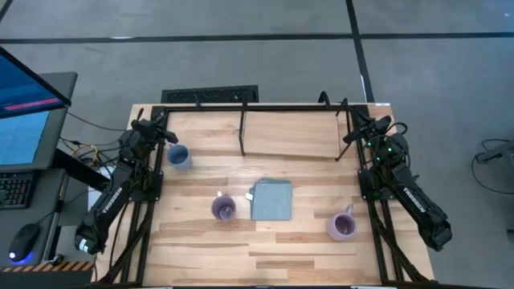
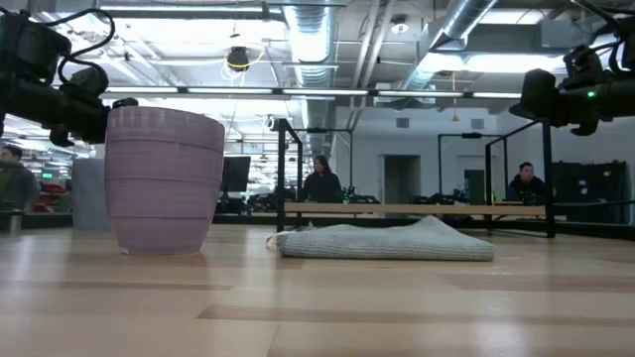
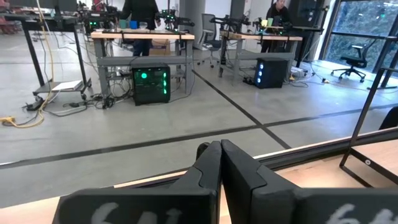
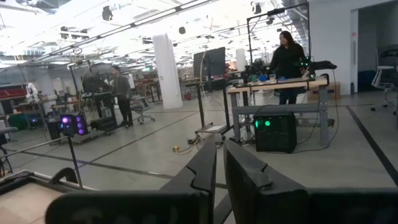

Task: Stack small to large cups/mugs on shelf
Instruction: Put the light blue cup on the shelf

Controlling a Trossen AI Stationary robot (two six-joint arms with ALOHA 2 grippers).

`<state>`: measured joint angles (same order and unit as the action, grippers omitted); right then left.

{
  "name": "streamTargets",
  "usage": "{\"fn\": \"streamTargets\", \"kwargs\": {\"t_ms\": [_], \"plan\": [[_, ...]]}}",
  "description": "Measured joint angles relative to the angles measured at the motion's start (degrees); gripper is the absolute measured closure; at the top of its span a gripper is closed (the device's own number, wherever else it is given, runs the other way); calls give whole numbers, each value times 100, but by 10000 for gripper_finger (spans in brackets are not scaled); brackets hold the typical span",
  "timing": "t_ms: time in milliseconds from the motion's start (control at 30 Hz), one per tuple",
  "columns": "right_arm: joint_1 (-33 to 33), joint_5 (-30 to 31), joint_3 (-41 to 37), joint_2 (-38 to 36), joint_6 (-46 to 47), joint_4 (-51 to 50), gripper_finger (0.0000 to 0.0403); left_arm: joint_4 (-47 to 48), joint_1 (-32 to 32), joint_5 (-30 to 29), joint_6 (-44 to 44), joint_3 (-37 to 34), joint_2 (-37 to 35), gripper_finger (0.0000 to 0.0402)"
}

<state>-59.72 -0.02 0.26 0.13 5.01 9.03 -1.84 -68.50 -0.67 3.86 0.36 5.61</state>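
Left jaws closed, right jaws slightly open, both empty, above ribbed purple mug (image 2: 164,178), rumpled knit cloth (image 2: 387,242), slatted wooden table (image 1: 201,241).

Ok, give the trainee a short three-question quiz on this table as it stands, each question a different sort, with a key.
1. True or false: the blue mug stands on the shelf.
2. Which thing lies between the two light purple mugs?
A. the grey-blue cloth
B. a keyboard
C. the blue mug
3. Fill in: the fingers of the left tool and the right tool are both ____.

Key: 1 false, it stands on the tabletop near the left tool. 2 A. 3 holding nothing.
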Motion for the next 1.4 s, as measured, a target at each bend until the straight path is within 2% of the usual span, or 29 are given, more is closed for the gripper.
{"fn": "streamTargets", "kwargs": {"t_ms": [1400], "plan": [[1, 1, 2, -1, -80, 13, 347, -20, -1, -112, 31, -1, 1, 401]]}}
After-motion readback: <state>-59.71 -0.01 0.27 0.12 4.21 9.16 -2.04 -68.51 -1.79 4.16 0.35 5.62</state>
